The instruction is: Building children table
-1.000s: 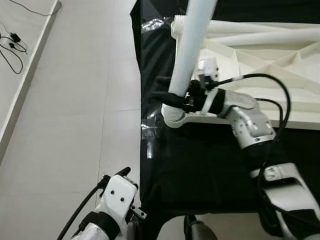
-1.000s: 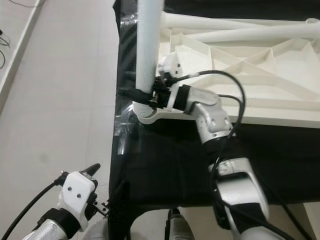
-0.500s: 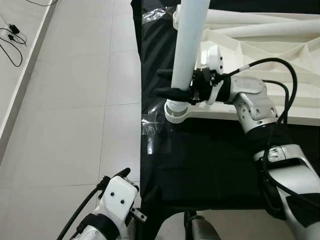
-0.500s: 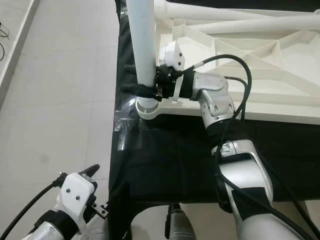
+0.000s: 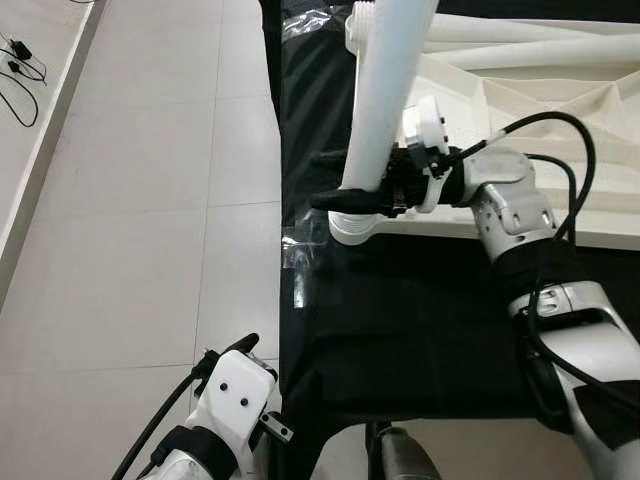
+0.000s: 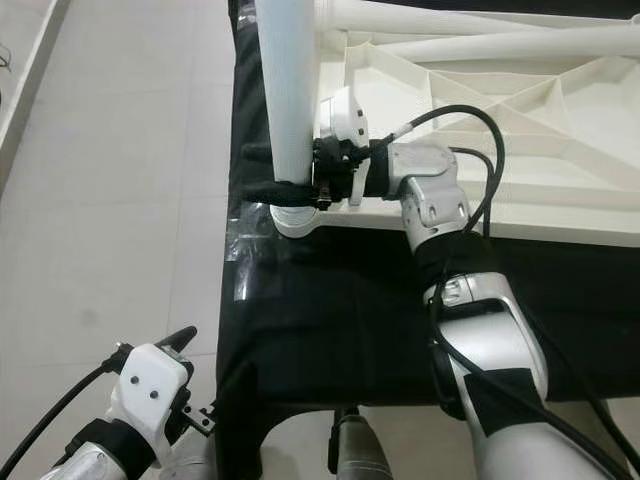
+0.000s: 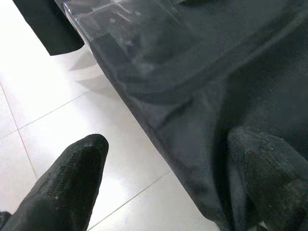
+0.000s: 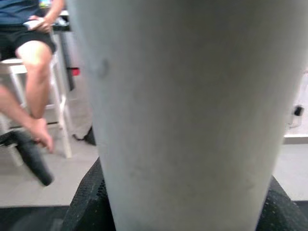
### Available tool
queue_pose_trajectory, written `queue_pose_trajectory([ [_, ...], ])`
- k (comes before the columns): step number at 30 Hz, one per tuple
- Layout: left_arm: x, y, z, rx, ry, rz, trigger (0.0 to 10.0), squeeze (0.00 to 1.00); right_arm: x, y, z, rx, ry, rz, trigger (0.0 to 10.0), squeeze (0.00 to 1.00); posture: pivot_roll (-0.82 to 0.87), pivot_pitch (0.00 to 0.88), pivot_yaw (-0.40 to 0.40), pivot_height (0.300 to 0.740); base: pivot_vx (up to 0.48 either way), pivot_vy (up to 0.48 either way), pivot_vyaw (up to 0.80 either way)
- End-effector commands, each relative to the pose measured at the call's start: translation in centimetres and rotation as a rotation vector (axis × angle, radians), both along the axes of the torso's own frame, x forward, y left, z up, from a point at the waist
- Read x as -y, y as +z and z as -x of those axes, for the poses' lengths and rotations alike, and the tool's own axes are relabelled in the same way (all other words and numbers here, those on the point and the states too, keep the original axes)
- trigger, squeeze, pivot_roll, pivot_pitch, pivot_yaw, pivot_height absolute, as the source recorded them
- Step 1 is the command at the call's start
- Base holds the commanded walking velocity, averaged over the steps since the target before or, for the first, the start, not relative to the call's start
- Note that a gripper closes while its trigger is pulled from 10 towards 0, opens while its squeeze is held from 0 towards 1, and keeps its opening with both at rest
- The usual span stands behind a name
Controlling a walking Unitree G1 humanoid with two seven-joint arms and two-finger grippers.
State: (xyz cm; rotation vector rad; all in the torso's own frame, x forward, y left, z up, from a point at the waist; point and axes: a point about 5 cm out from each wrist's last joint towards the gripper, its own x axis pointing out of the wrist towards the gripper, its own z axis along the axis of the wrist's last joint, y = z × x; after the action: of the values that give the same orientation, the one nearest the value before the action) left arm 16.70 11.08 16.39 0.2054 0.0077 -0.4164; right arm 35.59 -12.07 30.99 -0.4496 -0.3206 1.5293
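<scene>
Half a second on, found little changed. Kept the right gripper (image 5: 322,179) clamped on the white table leg (image 5: 380,100), low down near the foot, with one black finger in front of the tube and one behind. Saw the leg lean a touch more to the right at the top than before, after standing nearly upright then and tilting further a full second back. Found the foot at the same round corner socket (image 5: 350,228) of the upturned tabletop (image 5: 540,110), at the near left corner; could not tell how deep in the socket. Noticed a slight shift of the whole scene and put that down to the head camera. Found the left gripper (image 7: 168,163) as earlier, low at the near left over the tiled floor (image 5: 140,200), beside the hanging edge of the black cloth (image 5: 420,320), fingers spread wide with nothing between.

Looked then at the leg itself: a plain, smooth, round tube, matte white and thick, rising out past the far edge of the head views. Close up in the right wrist view, saw a pale grey-white surface with a faint smudge, and black finger pads (image 8: 86,202) hugging both sides. Found the tabletop white too, underside up, stiffened with triangular ribs, lying on the desk on top of the black cloth, with two more white legs (image 5: 520,55) lying across the far side. Beyond the leg, glimpsed a person (image 8: 29,57) seated on a white stool.
</scene>
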Motion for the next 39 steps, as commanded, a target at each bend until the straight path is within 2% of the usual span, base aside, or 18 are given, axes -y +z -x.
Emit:
queue_pose_trajectory([
  [1,0.0,-0.6,0.2,-0.043,0.007,-0.009,10.0,0.0,-0.3,-2.9,0.5,-0.113,0.082,0.106,10.0,0.0,0.12,0.449,0.036,0.74,0.0,0.0,0.0],
  [14,0.0,-0.6,0.0,-0.043,0.014,-0.008,10.0,0.0,0.1,-3.0,2.6,-0.162,0.214,0.215,10.0,0.0,0.11,0.446,0.039,0.74,0.0,0.0,0.0],
  [23,0.0,-0.7,-0.1,-0.045,0.014,-0.008,10.0,0.0,-0.6,-3.9,3.8,-0.202,0.281,0.242,10.0,0.0,0.11,0.44,0.043,0.74,0.0,0.0,0.0],
  [27,0.0,-0.7,-0.1,-0.046,0.014,-0.007,10.0,0.0,-1.0,-4.6,3.9,-0.2,0.293,0.212,10.0,0.0,0.1,0.436,0.041,0.74,0.0,0.0,0.0],
  [31,0.0,-0.8,-0.2,-0.047,0.015,-0.007,10.0,0.0,-1.2,-5.1,4.0,-0.185,0.279,0.17,10.0,0.0,0.11,0.431,0.042,0.74,0.0,0.0,0.0],
  [34,-0.1,-0.9,-0.1,-0.049,0.016,-0.008,10.0,0.0,-1.6,-6.0,4.2,-0.152,0.171,0.125,10.0,0.0,0.09,0.424,0.04,0.74,0.0,0.0,0.0],
  [36,-0.1,-0.9,-0.1,-0.049,0.016,-0.008,10.0,0.0,-1.6,-6.0,4.2,-0.152,0.171,0.125,10.0,0.0,0.09,0.424,0.04,0.74,0.0,0.0,0.0],
  [39,-0.1,-1.0,-0.2,-0.05,0.012,-0.008,10.0,0.0,-1.7,-6.6,4.4,-0.14,0.066,0.119,10.0,0.0,0.08,0.418,0.034,0.74,0.0,0.0,0.0],
])
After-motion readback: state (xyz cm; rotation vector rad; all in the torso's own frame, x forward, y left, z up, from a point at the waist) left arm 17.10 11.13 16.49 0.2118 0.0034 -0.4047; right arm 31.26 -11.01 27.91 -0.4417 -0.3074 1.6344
